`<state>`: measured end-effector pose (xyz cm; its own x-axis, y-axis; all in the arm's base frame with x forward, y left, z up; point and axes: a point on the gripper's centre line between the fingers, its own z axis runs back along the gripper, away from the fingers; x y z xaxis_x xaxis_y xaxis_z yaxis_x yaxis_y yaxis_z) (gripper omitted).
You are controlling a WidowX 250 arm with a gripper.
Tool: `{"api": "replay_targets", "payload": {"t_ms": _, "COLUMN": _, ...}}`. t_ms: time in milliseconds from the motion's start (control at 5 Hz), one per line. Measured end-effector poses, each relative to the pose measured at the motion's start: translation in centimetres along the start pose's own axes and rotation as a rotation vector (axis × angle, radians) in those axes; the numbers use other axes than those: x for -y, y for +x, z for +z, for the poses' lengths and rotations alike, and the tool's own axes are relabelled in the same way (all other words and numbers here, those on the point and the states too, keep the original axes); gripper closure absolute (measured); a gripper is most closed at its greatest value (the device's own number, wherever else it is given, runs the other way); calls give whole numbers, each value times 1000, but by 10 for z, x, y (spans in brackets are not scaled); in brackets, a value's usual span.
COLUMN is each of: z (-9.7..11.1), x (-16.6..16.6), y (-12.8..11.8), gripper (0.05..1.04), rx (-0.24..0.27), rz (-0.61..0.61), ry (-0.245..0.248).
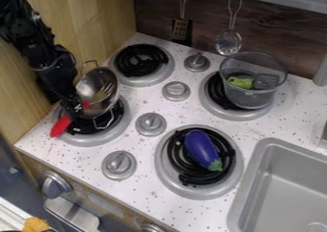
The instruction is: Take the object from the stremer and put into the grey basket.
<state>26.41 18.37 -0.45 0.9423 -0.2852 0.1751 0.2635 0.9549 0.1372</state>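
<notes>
My gripper is at the left, over the lower-left burner and across the middle of a fork-like utensil's red handle. The utensil's yellowish pronged head lies inside the metal steamer, a round bowl with wire handles. The steamer is tilted steeply beside the gripper, above the black coil. The grey mesh basket stands upright on the upper-right burner, with a green item and a dark grey item inside. The gripper hides part of the red handle.
A purple eggplant lies on the lower-right burner. Several grey knobs stand between the burners, one being a knob near the steamer. Two utensils hang on the back wall, including a strainer. The sink is at lower right.
</notes>
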Motion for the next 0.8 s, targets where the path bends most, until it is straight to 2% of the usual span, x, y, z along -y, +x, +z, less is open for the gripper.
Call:
{"api": "replay_targets", "payload": {"t_ms": 200, "z": -5, "x": 2, "y": -3, "gripper": 83, "rx": -48, "rz": 18, "ry": 9}}
{"api": "replay_targets", "payload": {"t_ms": 600, "z": -20, "x": 2, "y": -5, "gripper": 83, "rx": -36, "rz": 14, "ry": -43}}
{"api": "replay_targets", "payload": {"t_ms": 800, "z": -21, "x": 1, "y": -4, "gripper": 83, "rx": -35, "rz": 9, "ry": -43}}
